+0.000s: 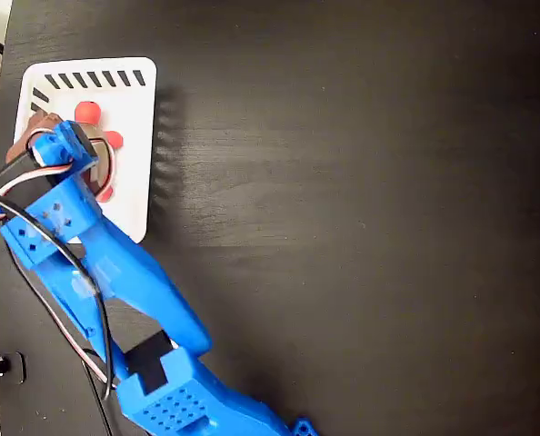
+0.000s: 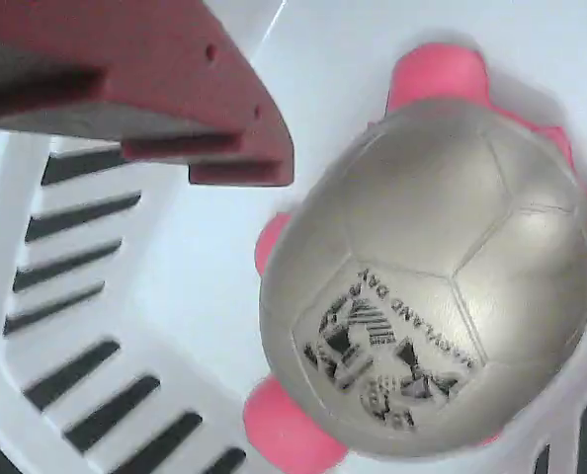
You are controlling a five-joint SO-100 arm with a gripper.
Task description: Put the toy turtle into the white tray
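Note:
The toy turtle (image 2: 432, 286) lies inside the white tray (image 2: 190, 296), its gold domed shell and printed sticker facing up and its pink flippers on the tray floor. In the fixed view only its red head and flippers (image 1: 89, 113) show beside the blue arm, in the tray (image 1: 134, 182) at the table's upper left. My gripper (image 1: 61, 133) hangs over the turtle. One red-brown finger (image 2: 155, 89) stands to the turtle's upper left with a clear gap to the shell. The other finger is out of the wrist view. The gripper reads as open.
The tray's slotted walls (image 2: 76, 296) rise close on the left and below the turtle. The dark table (image 1: 361, 227) stretches right of the tray. The arm's blue body (image 1: 134, 291) runs from the bottom edge up to the tray, with cables (image 1: 70, 318) alongside.

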